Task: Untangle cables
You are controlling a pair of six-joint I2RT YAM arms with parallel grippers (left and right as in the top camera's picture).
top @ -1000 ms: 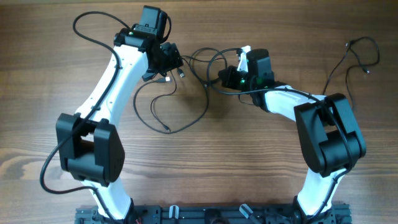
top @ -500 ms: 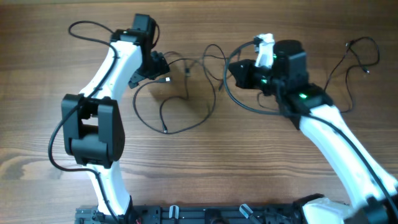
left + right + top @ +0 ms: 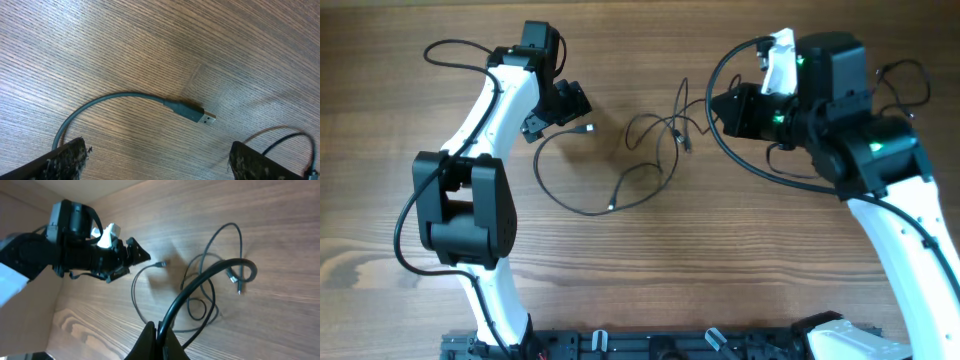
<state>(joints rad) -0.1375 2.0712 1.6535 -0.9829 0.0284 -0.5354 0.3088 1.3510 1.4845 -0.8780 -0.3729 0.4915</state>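
Overhead view: thin black flexible cables lie in loose loops on a brown wood-grain table, between two white-and-black robot arms. One wide loop curves across the table left of centre, and its metal-tipped plug end rests just beside the left gripper. A looser knot of crossing strands sits right of centre, and from it a strand rises toward the right gripper. From the left wrist camera, the left gripper stands wide open and holds nothing. Its two dark, rough-textured fingertips show at the bottom corners, well apart. The plug end lies flat on the wood ahead of the space between them, touching neither, and its cord bends back in an arc toward the left fingertip. From the right wrist camera, the right gripper is closed tight, and a black strand comes out from between its fingertips and arcs over the table. Beyond it the thin loops spread across the wood, with the other arm's open gripper near the far plug.
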